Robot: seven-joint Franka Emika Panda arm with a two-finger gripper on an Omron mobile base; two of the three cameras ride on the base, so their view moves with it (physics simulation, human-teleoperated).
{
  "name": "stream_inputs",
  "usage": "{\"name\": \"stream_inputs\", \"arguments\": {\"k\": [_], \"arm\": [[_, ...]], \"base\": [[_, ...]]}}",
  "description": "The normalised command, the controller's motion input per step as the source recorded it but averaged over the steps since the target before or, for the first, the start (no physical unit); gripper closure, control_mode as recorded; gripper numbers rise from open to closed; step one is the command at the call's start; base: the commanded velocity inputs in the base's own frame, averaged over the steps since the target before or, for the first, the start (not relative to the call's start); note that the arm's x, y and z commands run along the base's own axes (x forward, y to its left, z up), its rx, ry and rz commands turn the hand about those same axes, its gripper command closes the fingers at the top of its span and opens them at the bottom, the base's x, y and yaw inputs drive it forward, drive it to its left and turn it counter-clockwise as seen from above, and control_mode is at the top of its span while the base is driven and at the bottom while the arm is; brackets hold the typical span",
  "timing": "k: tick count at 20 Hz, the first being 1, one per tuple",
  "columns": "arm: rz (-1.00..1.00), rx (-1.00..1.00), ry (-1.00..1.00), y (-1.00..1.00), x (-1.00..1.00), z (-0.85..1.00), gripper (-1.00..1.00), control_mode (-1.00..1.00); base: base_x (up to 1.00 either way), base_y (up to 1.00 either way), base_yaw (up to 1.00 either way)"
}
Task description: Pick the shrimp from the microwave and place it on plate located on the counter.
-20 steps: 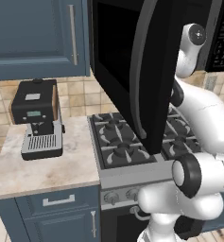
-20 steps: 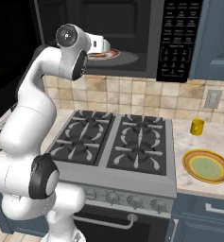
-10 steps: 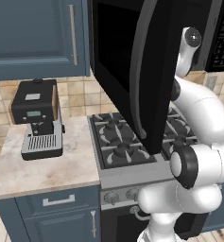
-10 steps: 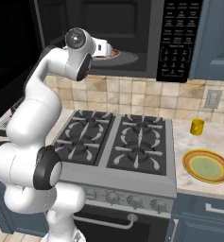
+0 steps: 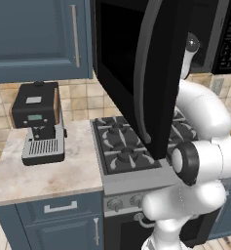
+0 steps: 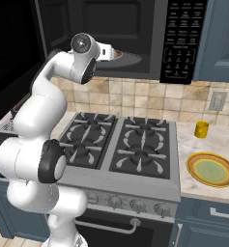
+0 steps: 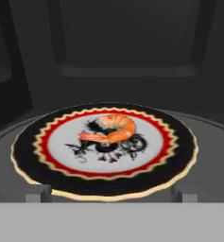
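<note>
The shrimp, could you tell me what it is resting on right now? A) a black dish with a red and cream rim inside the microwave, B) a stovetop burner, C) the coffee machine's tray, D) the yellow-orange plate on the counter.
A: the hand view shows the shrimp curled on the pale middle of a black dish with red and cream rings, inside the microwave.

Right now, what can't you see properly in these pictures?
- Shrimp: clear in the hand view; in the right base view the wrist hides it.
- Gripper: only the two fingertips peek up at the hand view's bottom edge, apart.
- Microwave keypad: labels too small to read.
- Plate on the counter: my arm hides most of it in the left base view.
</note>
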Motion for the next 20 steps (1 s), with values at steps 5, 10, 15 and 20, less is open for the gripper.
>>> {"name": "stream_inputs", "arguments": {"k": [5, 10, 15, 20], "arm": [[0.00, 0.02, 0.00, 0.00, 0.28, 0.33, -1.00, -1.00], [0.00, 0.00, 0.06, 0.00, 0.28, 0.21, -1.00, -1.00], [0.00, 0.00, 0.16, 0.00, 0.40, 0.00, -1.00, -1.00], [0.00, 0.00, 0.11, 0.00, 0.51, -0.06, -1.00, -1.00]], "base": [[0.00, 0.00, 0.00], [0.00, 0.00, 0.00], [0.00, 0.00, 0.00], [0.00, 0.00, 0.00]]}}
